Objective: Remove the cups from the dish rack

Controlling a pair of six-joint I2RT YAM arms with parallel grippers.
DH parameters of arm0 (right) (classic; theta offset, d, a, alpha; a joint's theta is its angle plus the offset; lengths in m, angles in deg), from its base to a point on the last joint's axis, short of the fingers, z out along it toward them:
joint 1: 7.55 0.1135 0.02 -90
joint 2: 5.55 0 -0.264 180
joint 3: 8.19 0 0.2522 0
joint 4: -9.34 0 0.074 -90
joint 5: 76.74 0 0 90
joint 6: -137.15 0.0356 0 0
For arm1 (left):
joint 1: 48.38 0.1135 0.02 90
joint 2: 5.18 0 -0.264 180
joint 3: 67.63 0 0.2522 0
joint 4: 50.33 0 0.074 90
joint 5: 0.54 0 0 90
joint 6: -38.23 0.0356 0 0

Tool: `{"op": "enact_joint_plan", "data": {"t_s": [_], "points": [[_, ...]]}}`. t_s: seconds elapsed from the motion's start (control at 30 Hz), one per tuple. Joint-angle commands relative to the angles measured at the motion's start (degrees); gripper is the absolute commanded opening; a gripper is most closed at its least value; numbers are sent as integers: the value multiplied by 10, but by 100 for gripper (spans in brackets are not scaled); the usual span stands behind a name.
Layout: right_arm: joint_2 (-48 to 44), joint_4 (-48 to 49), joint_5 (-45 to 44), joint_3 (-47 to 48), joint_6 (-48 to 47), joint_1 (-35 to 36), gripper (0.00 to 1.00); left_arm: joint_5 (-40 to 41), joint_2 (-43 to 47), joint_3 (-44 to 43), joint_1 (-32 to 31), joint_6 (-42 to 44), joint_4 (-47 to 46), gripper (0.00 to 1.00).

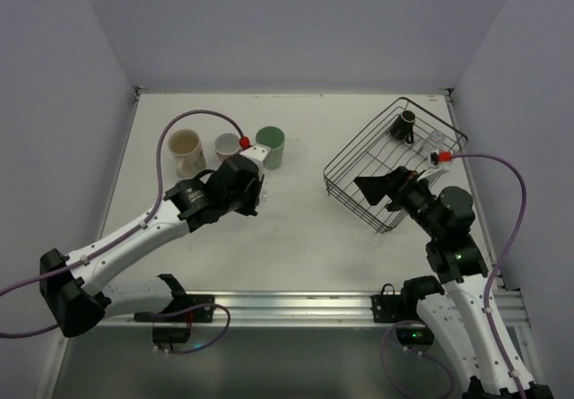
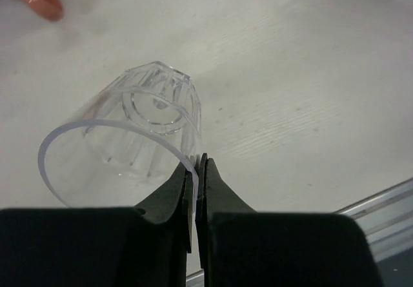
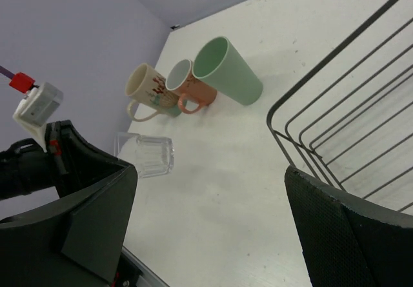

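My left gripper (image 2: pixel 197 161) is shut on the rim of the clear glass (image 2: pixel 129 138), one finger inside and one outside. The glass (image 3: pixel 145 155) is tipped on its side well above the table, just in front of the other cups. The beige mug (image 1: pixel 186 148), pinkish cup (image 1: pixel 228 146) and mint green tumbler (image 1: pixel 271 145) stand in a row at the back left. The black wire dish rack (image 1: pixel 345 193) sits at the right with a small black mug (image 1: pixel 405 123) in its far corner. My right gripper (image 1: pixel 372 188) hangs open and empty at the rack's near left side.
A metal rail (image 1: pixel 296 305) runs along the table's near edge between the arm bases. Grey walls close in the left, back and right. The rack's rim (image 3: pixel 303 80) is close to my right gripper's right finger (image 3: pixel 348 235). Purple cables loop off both wrists.
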Motion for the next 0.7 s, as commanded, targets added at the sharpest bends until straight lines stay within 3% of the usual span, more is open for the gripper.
{"op": "enact_joint_plan", "data": {"t_s": [0.0,0.17,0.67], "points": [[4,-23,-20,-5,-29,-1,99,117,-25,6,16,32,88,0],[4,-6,-8,-26,-25,-1,99,37,-44,58,87,51,52,0],[11,43,28,-66,-18,-1,99,22,-179,16,184,106,81,0]]}}
